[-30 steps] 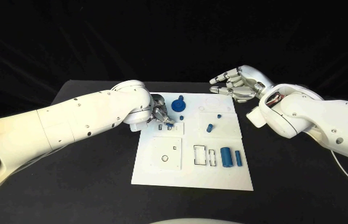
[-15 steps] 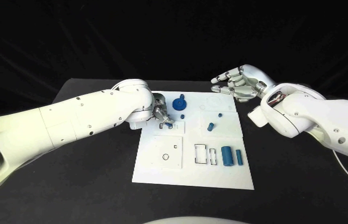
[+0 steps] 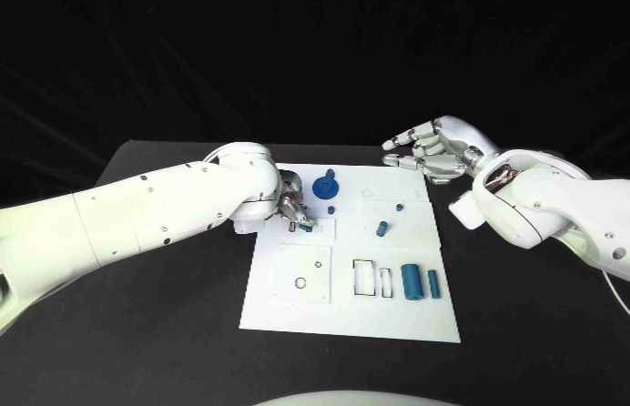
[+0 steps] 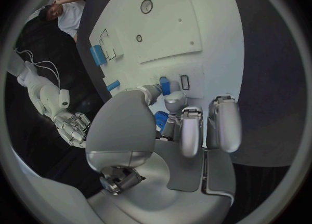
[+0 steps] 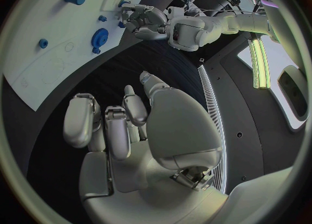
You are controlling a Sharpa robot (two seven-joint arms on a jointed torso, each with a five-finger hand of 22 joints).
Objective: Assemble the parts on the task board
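The white task board (image 3: 315,310) lies in the middle of the table. My left hand (image 3: 290,207) hovers low over the board's far left part and pinches a small blue part (image 4: 164,86) between thumb and a fingertip, right beside a small rectangular slot (image 4: 184,82). A blue gear (image 3: 326,187) stands just beyond that hand. Small blue pegs (image 3: 381,229) sit mid-board. A blue cylinder (image 3: 411,281) and a thin blue bar (image 3: 433,284) lie at the near right. My right hand (image 3: 431,155) hangs above the board's far right corner, fingers bent and apart, holding nothing.
Empty rectangular slots (image 3: 370,279) and a square plate with a small hole (image 3: 300,272) mark the board's near half. Black table (image 3: 157,333) surrounds the board on every side. The right wrist view also shows the gear (image 5: 101,36) and my left hand (image 5: 146,20).
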